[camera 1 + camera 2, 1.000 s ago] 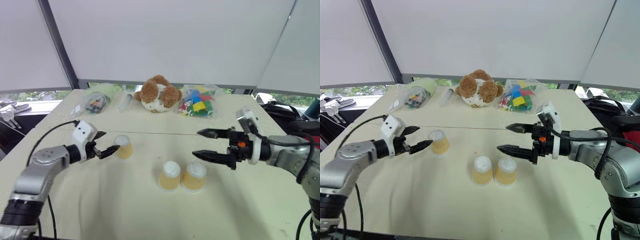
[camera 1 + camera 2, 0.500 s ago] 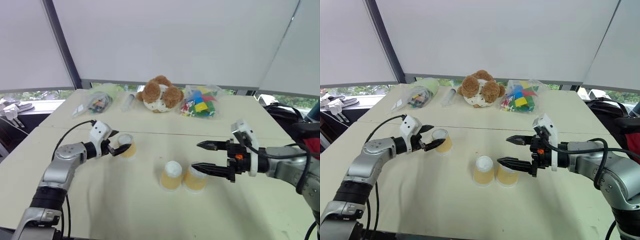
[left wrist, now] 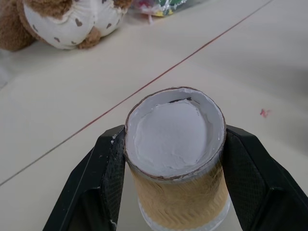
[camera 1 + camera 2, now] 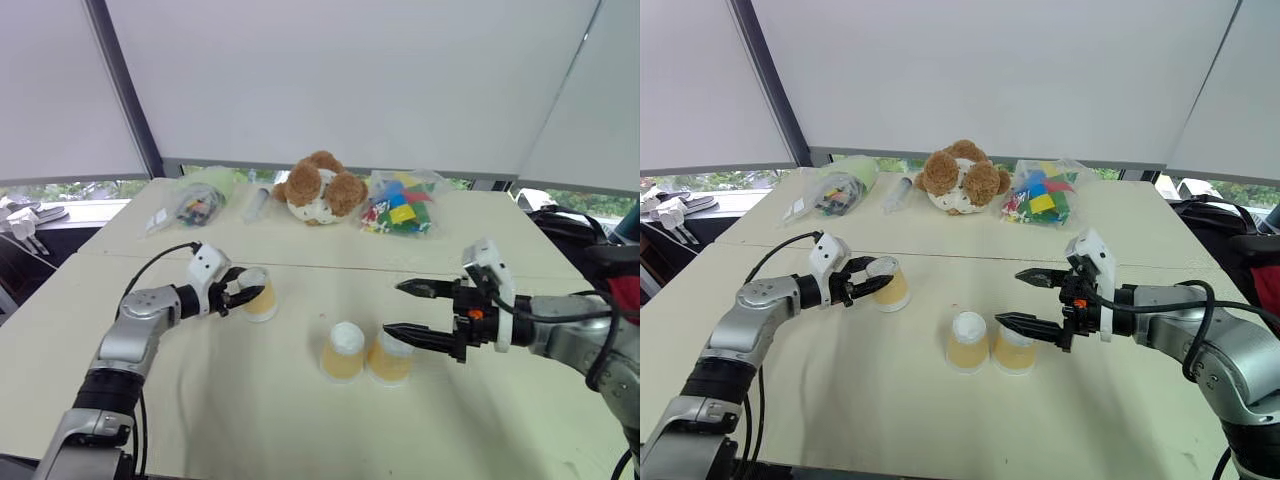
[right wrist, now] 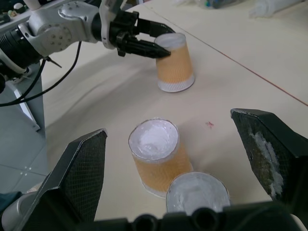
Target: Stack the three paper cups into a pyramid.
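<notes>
Your left gripper [image 3: 173, 187] is clenched on one upturned paper cup [image 3: 175, 163], standing left of the table's [image 4: 250, 410] middle. Your right gripper [image 4: 1025, 300] hangs spread wide above the two other cups [image 4: 967, 341], which stand touching mid-table toward the near edge.

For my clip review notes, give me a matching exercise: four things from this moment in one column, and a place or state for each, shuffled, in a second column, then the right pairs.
Things:
1. left gripper
2. right gripper
3. plush toy
4. pair of cups

Places or states:
A. standing upside down, side by side, near the middle of the table
B. at the far side of the table, between two plastic bags
C. shut on the lone cup
D. open, hovering by the two cups

Pairs: 1-C, 2-D, 3-B, 4-A
</notes>
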Controlling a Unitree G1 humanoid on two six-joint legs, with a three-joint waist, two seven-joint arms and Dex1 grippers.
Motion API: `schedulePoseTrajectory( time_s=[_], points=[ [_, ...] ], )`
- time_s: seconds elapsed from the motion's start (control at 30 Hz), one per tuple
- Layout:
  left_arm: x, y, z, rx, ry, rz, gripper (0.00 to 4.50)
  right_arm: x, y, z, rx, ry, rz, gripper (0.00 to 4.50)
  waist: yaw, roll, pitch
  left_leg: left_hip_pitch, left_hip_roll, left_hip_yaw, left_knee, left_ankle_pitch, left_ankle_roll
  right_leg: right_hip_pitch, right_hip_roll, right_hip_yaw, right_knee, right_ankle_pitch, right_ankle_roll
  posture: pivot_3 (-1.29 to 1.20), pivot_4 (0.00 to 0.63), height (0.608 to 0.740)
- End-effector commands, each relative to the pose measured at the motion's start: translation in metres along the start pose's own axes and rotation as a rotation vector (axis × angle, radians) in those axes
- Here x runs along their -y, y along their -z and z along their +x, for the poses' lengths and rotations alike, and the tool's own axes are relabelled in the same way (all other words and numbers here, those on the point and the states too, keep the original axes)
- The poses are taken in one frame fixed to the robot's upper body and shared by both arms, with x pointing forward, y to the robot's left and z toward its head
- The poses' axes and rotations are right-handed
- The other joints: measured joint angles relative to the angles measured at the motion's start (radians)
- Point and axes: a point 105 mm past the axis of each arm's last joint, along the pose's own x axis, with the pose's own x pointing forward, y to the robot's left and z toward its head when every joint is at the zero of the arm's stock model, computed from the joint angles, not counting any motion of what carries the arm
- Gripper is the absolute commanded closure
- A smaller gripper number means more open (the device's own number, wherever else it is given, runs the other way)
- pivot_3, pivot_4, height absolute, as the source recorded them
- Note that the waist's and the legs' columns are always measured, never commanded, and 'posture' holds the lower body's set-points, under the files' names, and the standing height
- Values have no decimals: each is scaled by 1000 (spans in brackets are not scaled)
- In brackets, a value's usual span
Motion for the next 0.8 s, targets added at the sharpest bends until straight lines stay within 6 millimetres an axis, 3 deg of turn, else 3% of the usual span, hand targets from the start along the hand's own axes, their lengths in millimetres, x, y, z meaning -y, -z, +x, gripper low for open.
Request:
schedulePoseTrajectory(
  time_s=[0.03,0.1,0.23,0.33,0.43,0.6,0.8],
  points=[
    [-8,-41,-4,104,15,66,2212,1,-4,-5,6,12,-32,0,1,0,0,0,0,0,0,0,0,0,0,0,0,0,0,0,150,740],
    [-5,-58,-4,124,71,87,2212,4,-1,-9,-11,25,-22,0,0,0,0,-1,0,0,1,0,0,0,0,0,0,0,0,0,150,740],
    [21,-101,5,167,307,126,2212,17,9,-29,-84,83,17,0,3,0,0,-4,0,-1,4,0,1,-1,0,-1,0,0,0,0,150,740],
    [45,-122,24,172,449,123,2212,25,14,-49,-135,147,41,0,8,0,0,-5,-1,-2,5,-1,2,0,0,-1,0,0,0,0,150,740],
    [70,-131,39,173,586,126,2212,26,10,-66,-134,216,63,0,5,0,0,-5,-1,-2,5,-1,2,0,0,-1,-1,0,1,0,150,740],
    [112,-145,57,188,791,144,2212,6,11,-77,-146,261,89,0,-4,0,0,-6,0,-4,5,-1,2,-2,2,-1,0,0,1,0,150,740],
    [138,-147,70,158,927,187,2212,-5,17,-82,-155,324,105,0,-1,0,0,-6,-1,-4,5,-1,2,-1,2,0,0,0,1,0,150,740]
  ],
)
